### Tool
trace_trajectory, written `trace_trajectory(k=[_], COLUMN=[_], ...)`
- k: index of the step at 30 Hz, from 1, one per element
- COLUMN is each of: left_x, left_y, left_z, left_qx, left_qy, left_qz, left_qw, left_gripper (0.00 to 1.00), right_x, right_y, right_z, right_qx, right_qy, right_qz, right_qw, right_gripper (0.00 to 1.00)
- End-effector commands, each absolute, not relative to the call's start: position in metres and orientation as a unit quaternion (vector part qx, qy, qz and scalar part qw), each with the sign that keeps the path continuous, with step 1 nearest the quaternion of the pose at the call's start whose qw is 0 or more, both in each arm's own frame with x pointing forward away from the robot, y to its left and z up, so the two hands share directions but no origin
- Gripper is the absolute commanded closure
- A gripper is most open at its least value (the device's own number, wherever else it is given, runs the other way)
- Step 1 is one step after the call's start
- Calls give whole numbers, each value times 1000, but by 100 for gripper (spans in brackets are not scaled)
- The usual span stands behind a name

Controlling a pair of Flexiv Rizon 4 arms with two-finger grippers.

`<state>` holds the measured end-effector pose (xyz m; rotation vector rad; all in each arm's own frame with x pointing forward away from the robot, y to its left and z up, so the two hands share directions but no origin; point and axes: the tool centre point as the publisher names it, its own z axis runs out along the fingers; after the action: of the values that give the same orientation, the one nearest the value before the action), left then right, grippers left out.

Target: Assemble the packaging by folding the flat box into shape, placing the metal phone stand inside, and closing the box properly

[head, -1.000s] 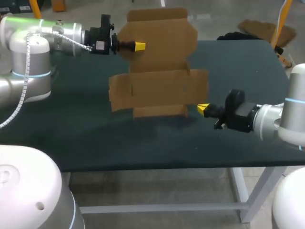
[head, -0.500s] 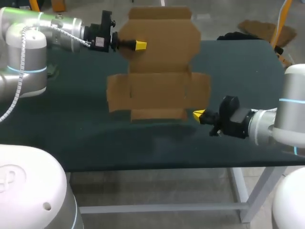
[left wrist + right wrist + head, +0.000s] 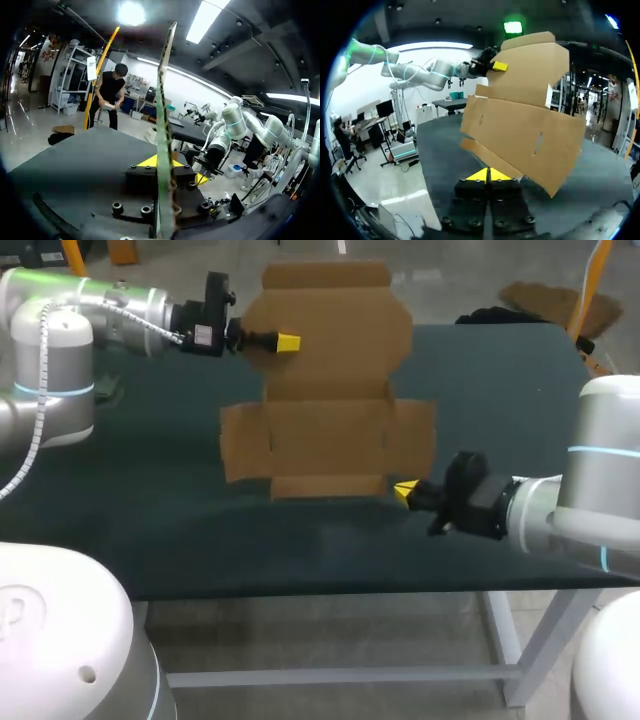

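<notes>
**A:** In the head view, where is the box?

**B:** The flat box (image 3: 330, 430), unfolded brown cardboard, stands upright over the dark table (image 3: 150, 510) with its broad face turned to the camera. The left gripper (image 3: 288, 342) comes in from the side and is clamped on the left edge of the upper panel. The right gripper (image 3: 405, 490) sits at the lower right corner, just beside the bottom flap. I cannot tell whether it touches the flap.

**A:** Any print to read on it?

**B:** The face shows plain brown, with creases and cut slots.

**A:** And the left wrist view?

**B:** There the flat box (image 3: 165, 115) is seen edge-on, as a thin upright strip rising from between the fingers. The left gripper (image 3: 167, 167) pinches it from both sides, with a yellow fingertip (image 3: 144, 161) on either side of the sheet.

**A:** The right wrist view?

**B:** The right gripper (image 3: 489, 175) has its two yellow tips pressed together, tip against tip. The flat box (image 3: 525, 125) hangs tilted just ahead of and above them, and its lowest flap is the part nearest the tips. On the far upper panel the left gripper (image 3: 499, 66) grips the edge. This side of the cardboard is plain brown too, and the slots show as small dark cuts.
</notes>
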<state>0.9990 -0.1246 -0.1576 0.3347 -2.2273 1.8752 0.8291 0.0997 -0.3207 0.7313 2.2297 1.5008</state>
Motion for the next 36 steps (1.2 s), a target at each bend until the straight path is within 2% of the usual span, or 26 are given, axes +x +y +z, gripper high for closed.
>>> trace_trajectory(k=[1,18,36], left_x=[1005,1015,1017], left_y=[-124,-124,-124], left_z=[-160,-168,-174], left_qx=[106,94,102], left_qy=[-757,-765,-764], left_qz=[635,630,635], left_qw=[112,97,52], left_gripper=[100,100,100], right_x=[828,827,844], right_y=[110,113,149], right_z=[-327,-330,-354], right_qx=[259,272,219], right_qy=[787,788,793], right_qz=[529,522,539], right_qw=[184,182,180], right_gripper=[100,100,100])
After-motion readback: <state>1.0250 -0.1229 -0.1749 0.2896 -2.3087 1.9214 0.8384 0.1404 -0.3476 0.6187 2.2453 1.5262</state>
